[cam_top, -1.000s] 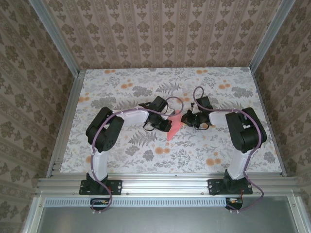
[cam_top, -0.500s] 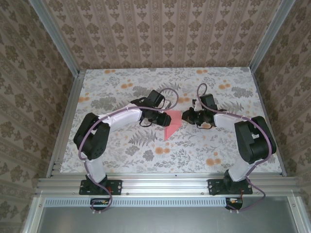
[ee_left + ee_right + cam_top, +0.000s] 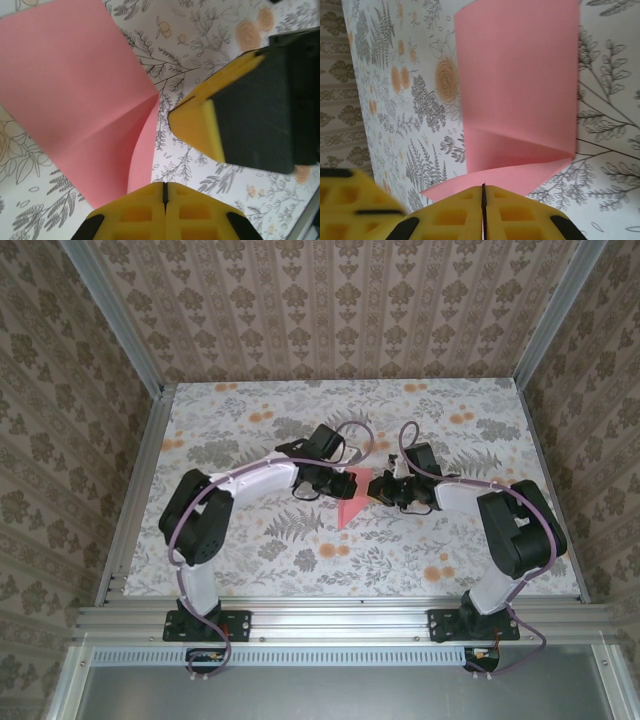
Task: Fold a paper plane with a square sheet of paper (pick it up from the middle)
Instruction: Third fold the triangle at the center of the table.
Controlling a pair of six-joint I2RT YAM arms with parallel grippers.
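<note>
The square sheet of paper (image 3: 351,510) lies mid-table, salmon pink, folded along a diagonal crease with one flap curling up (image 3: 142,150). A pointed paper plane is out of view. My left gripper (image 3: 346,486) is shut at the sheet's upper left edge. In its wrist view the tips (image 3: 164,186) meet beside the raised flap, with no paper in the seam. My right gripper (image 3: 377,490) is slightly open just right of the sheet. Its tips (image 3: 483,186) hover just short of the raised flap (image 3: 520,177), which spans across them. The flat part of the sheet (image 3: 520,80) lies beyond.
The floral tablecloth (image 3: 250,540) covers the table, with aluminium rails (image 3: 130,500) and patterned walls on three sides. The right gripper's yellow finger (image 3: 197,127) sits a short way from the left tips. A left finger (image 3: 350,200) edges into the right wrist view.
The two grippers have closed in on each other over the sheet's upper edge. The left arm's elbow swung out to the left. The sheet stayed roughly in place.
</note>
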